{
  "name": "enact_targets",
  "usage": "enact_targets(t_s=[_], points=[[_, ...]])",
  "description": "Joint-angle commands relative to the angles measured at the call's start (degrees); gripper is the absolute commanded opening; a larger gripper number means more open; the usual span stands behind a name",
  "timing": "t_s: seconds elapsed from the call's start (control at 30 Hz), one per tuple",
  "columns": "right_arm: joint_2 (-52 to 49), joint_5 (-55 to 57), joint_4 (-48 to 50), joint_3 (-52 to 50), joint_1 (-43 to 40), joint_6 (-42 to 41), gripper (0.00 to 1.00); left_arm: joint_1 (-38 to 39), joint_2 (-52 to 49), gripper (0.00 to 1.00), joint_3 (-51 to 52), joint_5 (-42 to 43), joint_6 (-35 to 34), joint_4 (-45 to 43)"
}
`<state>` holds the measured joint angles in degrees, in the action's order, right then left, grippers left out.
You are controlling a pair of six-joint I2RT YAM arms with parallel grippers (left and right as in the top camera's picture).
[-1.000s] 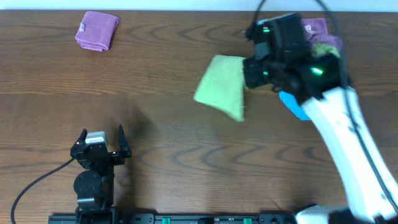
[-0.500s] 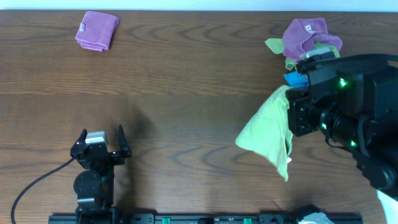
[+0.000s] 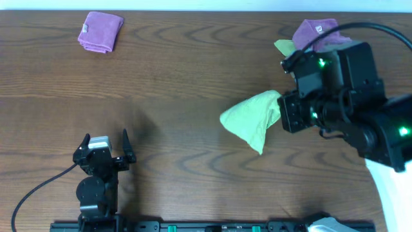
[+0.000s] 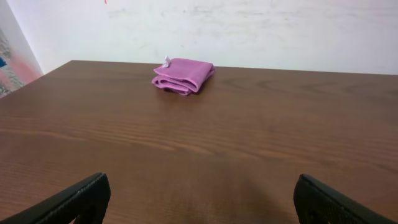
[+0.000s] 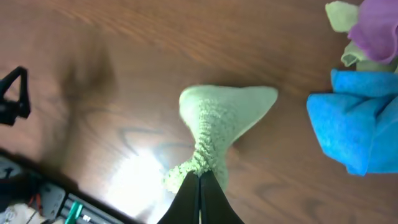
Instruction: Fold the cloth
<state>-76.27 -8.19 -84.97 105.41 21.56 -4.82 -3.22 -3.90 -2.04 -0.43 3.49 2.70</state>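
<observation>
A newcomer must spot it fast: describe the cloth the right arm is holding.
On the brown wooden table, look right of centre, where the black right arm reaches in. Pinched in its jaws is the bunched lime-green terry cloth. It is paler and brighter than the olive-green cloth bunched with the purple cloth behind it, and it is not the blue cloth.

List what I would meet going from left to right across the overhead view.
Folded purple cloth → lime-green cloth → right arm. Left out, because they overlap others in the order: the left gripper, lower in the picture than the folded purple cloth, and the purple-and-olive bundle beyond the right arm.
</observation>
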Motion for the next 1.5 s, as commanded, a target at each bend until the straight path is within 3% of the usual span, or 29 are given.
enact_targets(t_s=[0.0,0.37,0.5,0.6,0.63,0.67,0.7,0.73,0.9,1.0,1.13,1.27,1.47], points=[[2.36,-4.59,-1.44,2.36,0.28,1.99,0.01,-0.24,0.24,0.95,1.77,-1.05,0.83,1.57],[6.19,-8.15,-3.54,5.25,0.26,3.21,0.01,-0.24,0.24,0.95,1.79,-1.05,0.81,1.57],[-1.22,-8.83,0.61,5.01,0.28,3.43,0.01,-0.24,0.24,0.95,1.79,-1.05,0.81,1.57],[-11.74,-16.24,13.31,5.01,0.46,5.9,0.01,-0.22,0.24,0.95,1.79,-1.05,0.81,1.55],[-16.13,-20.11,20.57,5.01,0.94,6.97,0.06,-0.24,0.24,0.95,1.79,-1.05,0.81,1.57],[-21.14,-24.72,28.46,5.05,1.49,8.46,0.76,-0.24,0.24,0.96,1.79,-1.05,0.83,1.57],[-23.96,-26.71,32.06,5.29,1.62,8.55,0.94,-0.24,0.24,0.95,1.79,-1.05,0.81,1.57],[-25.75,-27.32,33.75,5.53,1.57,8.55,0.99,-0.24,0.24,0.95,1.79,-1.05,0.81,1.57],[-27.67,-17.27,28.13,5.53,1.2,9.81,0.99,-0.24,0.24,0.95,1.79,-1.05,0.81,1.55],[-27.93,-3.67,18.93,5.33,1.7,9.81,0.99,-0.24,0.24,0.95,1.79,-1.05,0.81,1.55],[-29.16,3.63,10.84,2.93,2.32,10.23,0.95,-0.24,0.24,0.95,1.79,-1.05,0.81,1.57],[-29.4,8.7,11.8,-5.44,3.19,10.27,0.91,-0.24,0.24,0.95,1.77,-1.05,0.81,1.57],[-29.4,13.33,18.91,-16.92,4.24,11.39,0.7,-0.24,0.24,0.96,1.79,-1.05,0.81,1.57]])
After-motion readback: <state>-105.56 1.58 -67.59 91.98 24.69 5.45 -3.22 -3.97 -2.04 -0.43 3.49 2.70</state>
